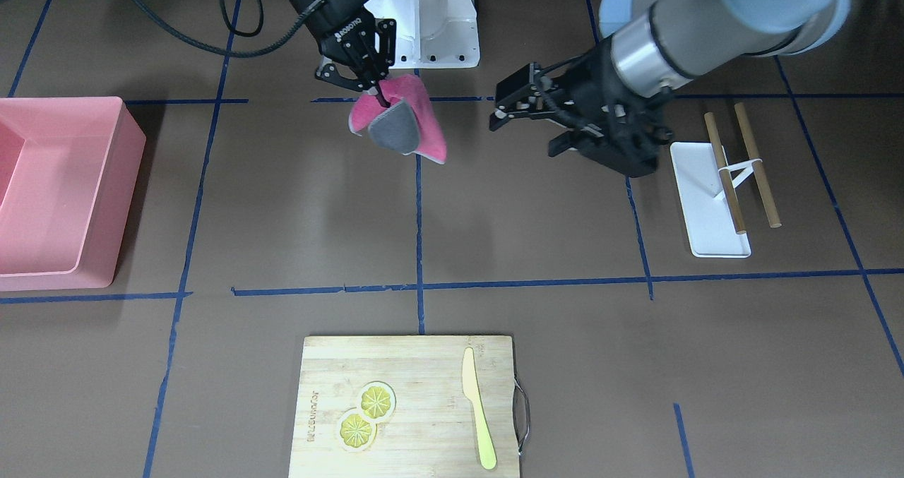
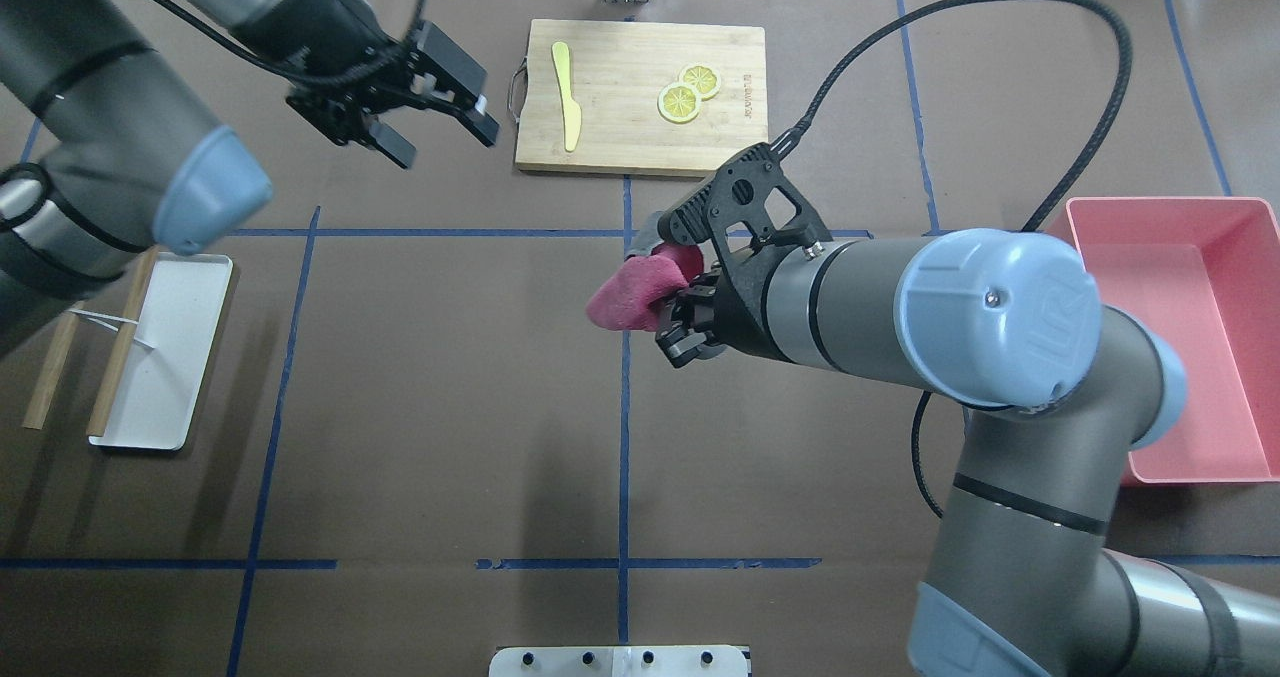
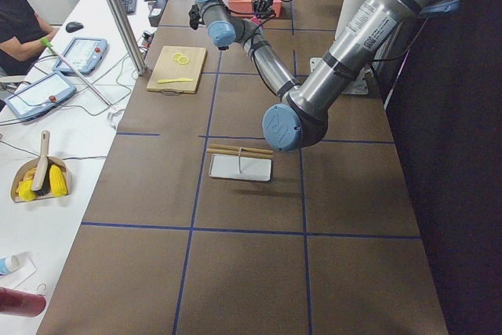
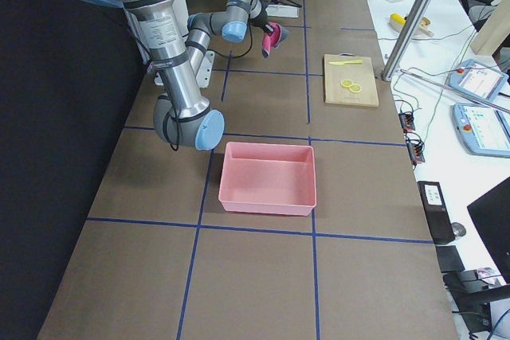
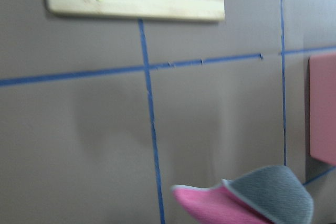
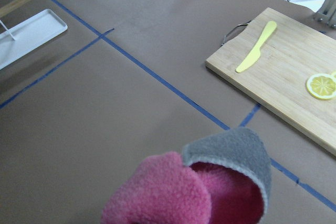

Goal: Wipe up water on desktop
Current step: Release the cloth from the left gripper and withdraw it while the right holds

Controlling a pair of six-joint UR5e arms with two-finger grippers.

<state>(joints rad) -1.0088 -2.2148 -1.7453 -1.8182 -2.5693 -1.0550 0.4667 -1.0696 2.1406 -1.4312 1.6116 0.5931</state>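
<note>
My right gripper (image 1: 378, 95) is shut on a pink cloth with a grey side (image 1: 417, 121) and holds it above the dark-brown desktop (image 1: 296, 202), near the centre blue tape line. The cloth also shows in the overhead view (image 2: 635, 295), left wrist view (image 5: 247, 200) and right wrist view (image 6: 210, 187). My left gripper (image 1: 498, 111) is open and empty, hovering beside the cloth; in the overhead view (image 2: 445, 139) it sits left of the cutting board. I see no water on the desktop.
A bamboo cutting board (image 1: 424, 372) with a yellow knife (image 1: 479, 407) and lemon slices (image 1: 367, 414) lies at the far edge. A pink bin (image 1: 56, 188) stands on my right side. A white tray (image 1: 706, 199) with wooden sticks (image 1: 756, 164) lies on my left.
</note>
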